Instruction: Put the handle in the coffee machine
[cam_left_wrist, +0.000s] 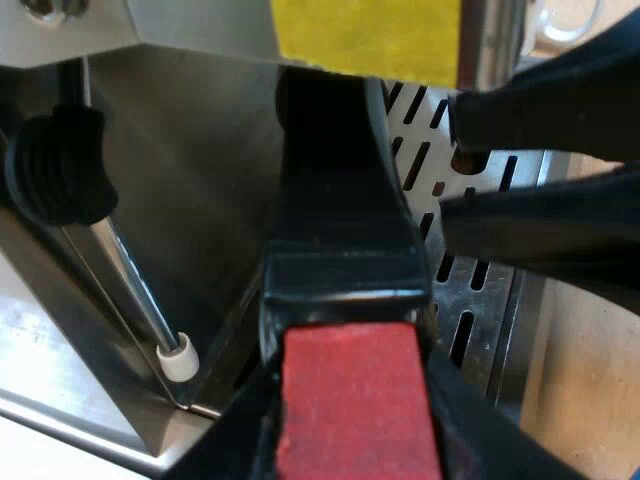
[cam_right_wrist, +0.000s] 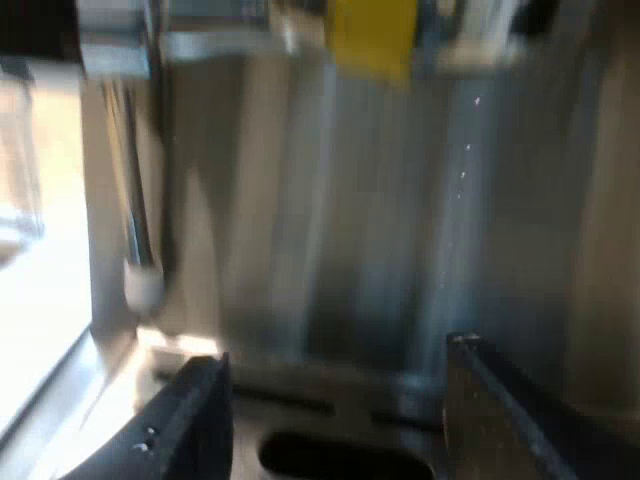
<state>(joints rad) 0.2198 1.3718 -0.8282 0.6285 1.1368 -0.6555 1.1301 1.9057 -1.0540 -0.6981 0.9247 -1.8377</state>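
You are looking at the handle (cam_left_wrist: 340, 200) sitting at the front of the espresso machine (cam_left_wrist: 190, 210). Taking the left gripper's reach as twelve o'clock, the dark shaft is pointing to twelve and its red end (cam_left_wrist: 355, 400) to six. Its far end is running up under the yellow label (cam_left_wrist: 365, 35), so you cannot tell whether it is locked in. The left gripper (cam_left_wrist: 350, 430) is clamping the handle near the red end, one finger at three and one at nine. Beneath the handle the slotted drip tray (cam_left_wrist: 470, 310) is lying. The steam wand (cam_left_wrist: 178, 358) is hanging near the black knob (cam_left_wrist: 55, 160). The right gripper (cam_right_wrist: 337, 350) is facing the machine's front above the tray, fingers spread wide and gripping nothing.
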